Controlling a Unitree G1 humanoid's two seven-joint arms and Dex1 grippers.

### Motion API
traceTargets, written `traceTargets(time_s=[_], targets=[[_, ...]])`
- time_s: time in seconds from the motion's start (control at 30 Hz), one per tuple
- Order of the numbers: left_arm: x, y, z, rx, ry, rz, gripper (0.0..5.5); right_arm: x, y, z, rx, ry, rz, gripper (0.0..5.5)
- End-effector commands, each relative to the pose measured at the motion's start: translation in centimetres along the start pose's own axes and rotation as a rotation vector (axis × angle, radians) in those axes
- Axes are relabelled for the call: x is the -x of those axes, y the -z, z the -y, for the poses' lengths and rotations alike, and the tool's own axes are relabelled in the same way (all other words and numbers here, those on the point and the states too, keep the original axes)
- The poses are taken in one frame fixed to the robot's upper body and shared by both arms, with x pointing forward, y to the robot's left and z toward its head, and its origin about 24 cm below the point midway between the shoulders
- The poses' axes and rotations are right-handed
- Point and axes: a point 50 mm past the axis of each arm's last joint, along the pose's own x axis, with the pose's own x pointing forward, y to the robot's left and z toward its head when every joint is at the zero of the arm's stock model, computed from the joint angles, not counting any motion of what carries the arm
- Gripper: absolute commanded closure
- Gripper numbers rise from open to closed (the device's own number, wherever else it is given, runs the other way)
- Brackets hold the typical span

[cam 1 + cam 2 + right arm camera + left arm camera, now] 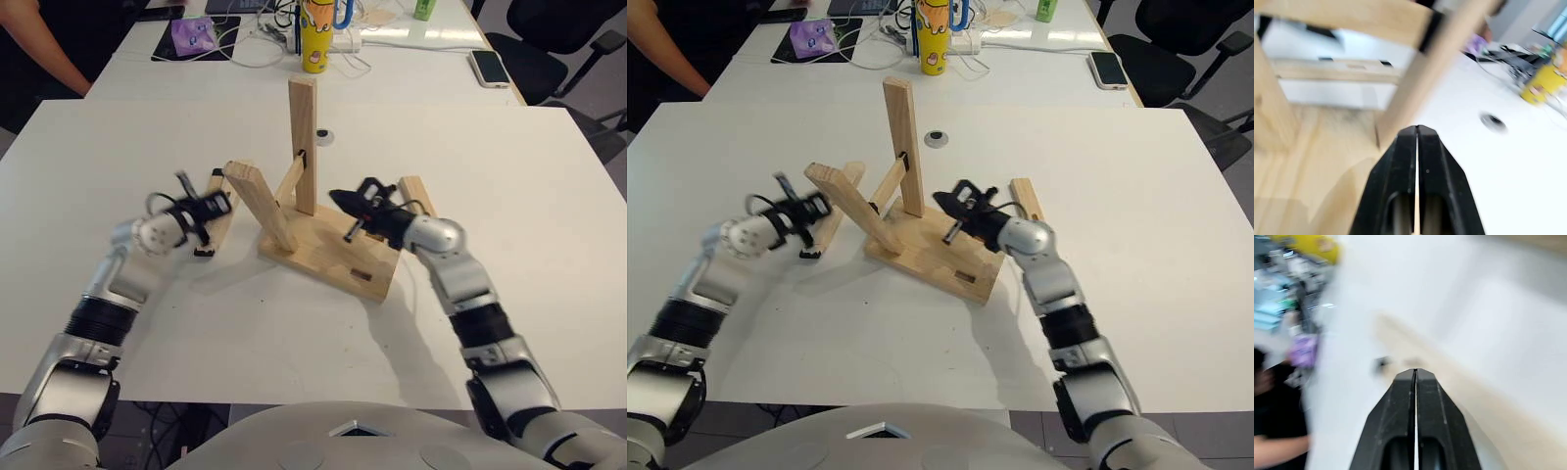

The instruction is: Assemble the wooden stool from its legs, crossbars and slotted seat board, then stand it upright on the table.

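1. The seat board [333,257] lies flat near the middle of the desk [509,196]. One upright leg [303,137] stands in it, and a leaning leg [263,206] tips toward the desk's left edge. A crossbar [290,182] runs between the two.
2. The left hand [217,205] is pinched fully closed and empty, poised over a loose wooden piece [220,227] just left of the board.
3. The right hand [340,200] is likewise closed on nothing, its tip close beside the upright leg. Another loose piece [415,192] lies just beyond it toward the right edge.
4. The step in hand looks like mid-assembly: seating the leaning leg (its joint with the board is hidden, so how far it is home is unclear).
5. The next move probably calls for straightening that leg while keeping the crossbar engaged, then opening a hand for a loose piece. A careless nudge could topple the upright leg.
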Motion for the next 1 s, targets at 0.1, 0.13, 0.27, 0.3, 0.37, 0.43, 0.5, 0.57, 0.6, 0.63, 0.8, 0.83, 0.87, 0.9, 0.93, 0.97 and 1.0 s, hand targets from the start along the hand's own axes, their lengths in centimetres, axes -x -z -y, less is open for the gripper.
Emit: traceTargets(time_s=[0.1,0.13,0.27,0.3,0.37,0.43,0.5,0.57,0.6,0.63,0.8,0.83,0.87,0.9,0.93,0.97,1.0], targets=[[5.7,-0.7,-0.1,0.161,0.249,0.128,5.47,1.6,0.7,3.6,0.171,0.129,-0.231,5.50],[6.6,-1.3,0.8,0.210,0.374,0.158,5.47,1.5,1.1,4.1,0.202,0.127,-0.274,5.50],[8.6,-3.4,3.4,0.312,0.758,0.208,5.47,1.0,2.3,5.1,0.249,0.049,-0.385,5.50],[8.8,-4.0,4.1,0.312,0.837,0.215,5.47,0.8,2.5,5.1,0.259,0.008,-0.407,5.50],[8.1,-4.8,5.3,0.284,0.899,0.219,5.47,0.3,2.8,4.9,0.271,-0.082,-0.443,5.50],[6.3,-5.1,6.7,0.188,0.878,0.184,5.47,0.0,3.0,4.7,0.284,-0.171,-0.480,5.50],[5.0,-5.2,7.8,0.136,0.850,0.154,5.47,-0.3,2.9,4.4,0.293,-0.239,-0.495,5.50],[3.7,-5.6,9.0,0.119,0.825,0.141,5.47,-0.2,2.9,4.2,0.283,-0.276,-0.502,5.50],[3.1,-5.6,9.7,0.108,0.813,0.123,5.47,-0.2,3.0,4.2,0.282,-0.290,-0.508,5.50],[2.6,-5.6,10.4,0.109,0.800,0.105,5.47,-0.3,3.0,4.1,0.279,-0.303,-0.514,5.50],[0.8,-5.5,12.7,0.138,0.733,0.030,5.47,0.4,3.8,3.3,0.204,-0.379,-0.530,5.50],[0.2,-5.5,12.2,0.171,0.688,0.023,5.47,0.6,3.9,3.0,0.185,-0.393,-0.530,5.50],[-0.5,-5.5,11.7,0.198,0.641,0.015,5.47,0.7,4.0,2.6,0.164,-0.404,-0.525,5.50],[-1.1,-5.4,11.1,0.222,0.586,0.008,5.47,0.8,4.1,2.2,0.147,-0.412,-0.521,5.50],[-1.7,-5.3,10.5,0.264,0.547,0.002,5.47,0.8,4.2,1.8,0.133,-0.416,-0.515,5.50],[-2.3,-5.2,10.1,0.285,0.515,-0.004,5.47,0.7,4.2,1.4,0.116,-0.416,-0.507,5.50],[-2.9,-5.1,9.7,0.318,0.488,-0.007,5.47,0.6,4.2,1.0,0.103,-0.420,-0.501,5.50]])
